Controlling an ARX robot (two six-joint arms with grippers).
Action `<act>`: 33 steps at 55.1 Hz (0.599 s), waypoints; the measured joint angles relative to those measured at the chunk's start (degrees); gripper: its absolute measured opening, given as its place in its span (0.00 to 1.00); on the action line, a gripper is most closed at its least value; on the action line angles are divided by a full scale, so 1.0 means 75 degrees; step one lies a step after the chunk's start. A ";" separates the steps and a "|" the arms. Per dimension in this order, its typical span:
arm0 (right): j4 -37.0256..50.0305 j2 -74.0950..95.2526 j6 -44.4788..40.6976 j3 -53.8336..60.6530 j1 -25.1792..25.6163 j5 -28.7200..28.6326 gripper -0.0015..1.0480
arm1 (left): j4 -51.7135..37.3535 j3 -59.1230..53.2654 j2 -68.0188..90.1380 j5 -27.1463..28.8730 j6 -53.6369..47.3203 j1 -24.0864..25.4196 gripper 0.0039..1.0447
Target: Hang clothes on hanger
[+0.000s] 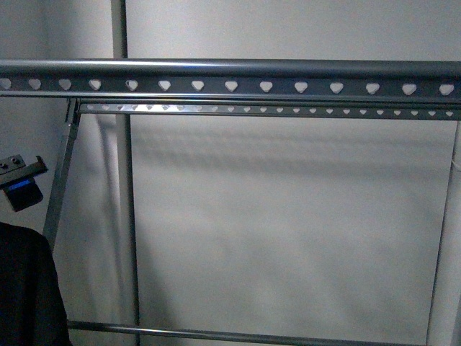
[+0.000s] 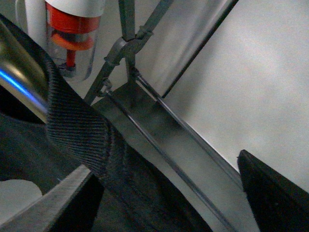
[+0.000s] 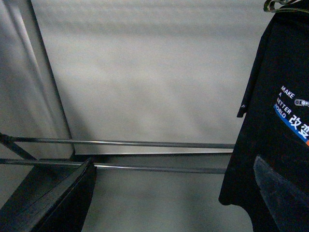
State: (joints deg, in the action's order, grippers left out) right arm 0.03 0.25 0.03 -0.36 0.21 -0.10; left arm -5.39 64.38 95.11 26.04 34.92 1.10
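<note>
The black T-shirt (image 1: 25,288) is not on the clothes rack (image 1: 248,71) yet. In the front view it hangs at about 8 o'clock, low and to the near side of the rack, just below a piece of the left arm (image 1: 23,189) that shows a blue light. The heart-punched top rail (image 1: 353,72) runs across at 12 o'clock, bare along the whole stretch in view.

From the left wrist, the ribbed collar (image 2: 79,130) is looped over a shiny metal bar (image 2: 21,84), so the shirt's weight appears to hang from the neck opening rather than from a pinch. Whether that bar belongs to the arm or is a separate hanger I cannot tell. The left fingers (image 2: 53,208) stand well apart, with the collar falling across the tip of one and the rack's crossed leg visible through the gap.

The right fingers (image 3: 53,203) are also spread, with nothing between them. Their camera shows the shirt hanging freely to the side, its "MAKE A BETTER WORLD" print (image 3: 294,116) facing out, and the rack's lower rails (image 3: 145,143) beyond.

As I judge it, the lift is the step in hand. The collar must rise above the top rail, and the free right arm looks placed to steady or spread the hem.
</note>
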 joint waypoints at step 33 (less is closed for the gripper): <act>0.0000 0.0000 0.0000 0.0000 0.0003 0.0000 0.93 | 0.0743 -0.3048 -0.3628 -0.4173 -0.1507 0.0251 0.05</act>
State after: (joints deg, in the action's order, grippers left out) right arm 0.03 0.25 0.03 -0.36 0.23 -0.10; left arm 0.19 41.52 67.90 -5.26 23.62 2.98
